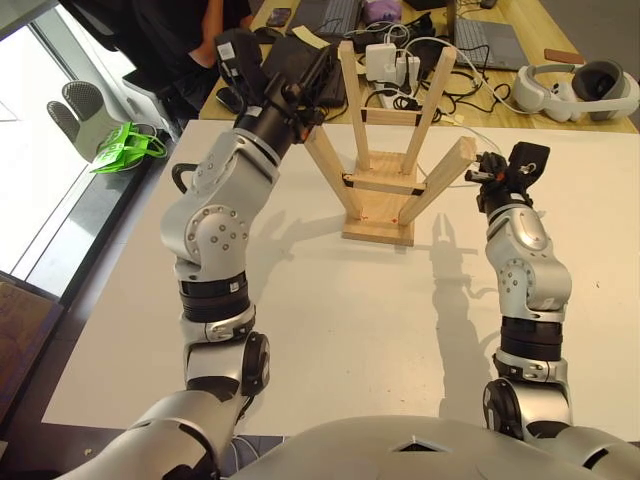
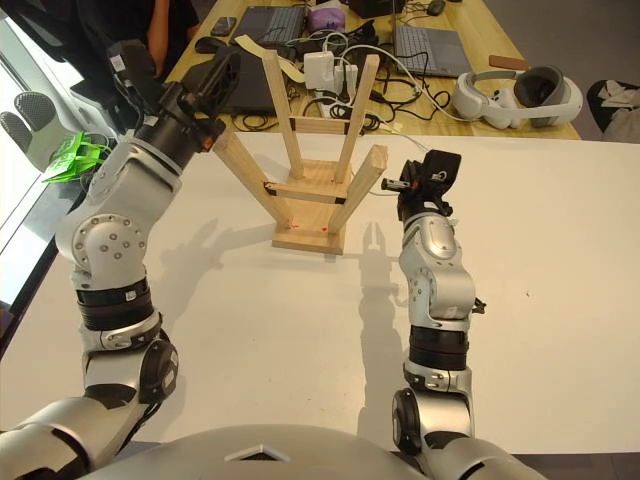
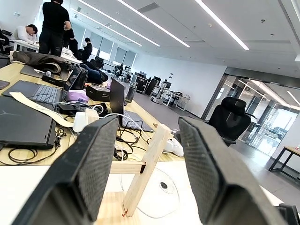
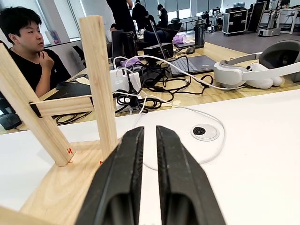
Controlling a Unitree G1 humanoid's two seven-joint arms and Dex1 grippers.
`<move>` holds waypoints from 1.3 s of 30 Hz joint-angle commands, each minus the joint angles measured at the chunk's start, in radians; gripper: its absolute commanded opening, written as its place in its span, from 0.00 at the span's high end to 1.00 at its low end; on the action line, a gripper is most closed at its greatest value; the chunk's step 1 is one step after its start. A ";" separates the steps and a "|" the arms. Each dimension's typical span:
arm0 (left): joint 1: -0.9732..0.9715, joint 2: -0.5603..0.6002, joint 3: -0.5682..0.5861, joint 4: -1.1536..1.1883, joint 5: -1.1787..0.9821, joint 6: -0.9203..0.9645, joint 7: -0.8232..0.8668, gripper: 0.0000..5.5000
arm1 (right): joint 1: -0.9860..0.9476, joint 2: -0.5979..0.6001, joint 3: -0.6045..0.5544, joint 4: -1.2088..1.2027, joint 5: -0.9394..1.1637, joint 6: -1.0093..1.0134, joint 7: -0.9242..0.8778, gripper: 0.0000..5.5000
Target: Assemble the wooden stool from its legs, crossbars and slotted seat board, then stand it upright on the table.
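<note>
Right arm: elbow low, forearm raised. The right gripper (image 4: 150, 132) has its fingers drawn almost together, only a thin slit between them, and it holds nothing. It sits just beside the top end of the right near leg (image 1: 440, 180); I cannot tell whether they touch.

Left arm: elbow bent and forearm stretched forward. The left gripper (image 3: 149, 136) is partly open and empty at the upper end of the left near leg (image 1: 328, 170). I cannot tell if it is around that leg or beside it.

The stool (image 1: 380, 185) is mid-table (image 1: 330, 340) and upside down. The seat board (image 1: 378, 236) lies flat and four splayed legs point up, tied by crossbars (image 1: 378, 184).

Judgement: assembly looks done and the flip upright is left.

Handling, judged:
- Bare softwood, so light, stiff and not slippery.
- The joints may be only press-fit, so a pull on one leg tip could draw it out.
- Better to take two opposite legs low down, near the crossbars, one gripper each, and turn it as one piece.

Beyond the table is a desk with laptops, cables and a white headset (image 1: 580, 85).
</note>
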 commanded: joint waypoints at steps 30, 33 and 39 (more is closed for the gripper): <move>0.003 -0.099 0.119 -0.073 -0.033 0.197 0.274 0.57 | 0.004 -0.020 0.122 -0.130 -0.130 -0.203 0.051 0.91; 0.032 -0.104 0.151 -0.070 -0.022 0.185 0.302 0.57 | 0.005 -0.029 0.162 -0.169 -0.187 -0.265 0.048 0.91; 0.204 -0.124 0.149 -0.025 0.113 0.111 0.350 0.57 | -0.122 0.055 0.274 -0.242 -0.191 -0.270 0.074 0.91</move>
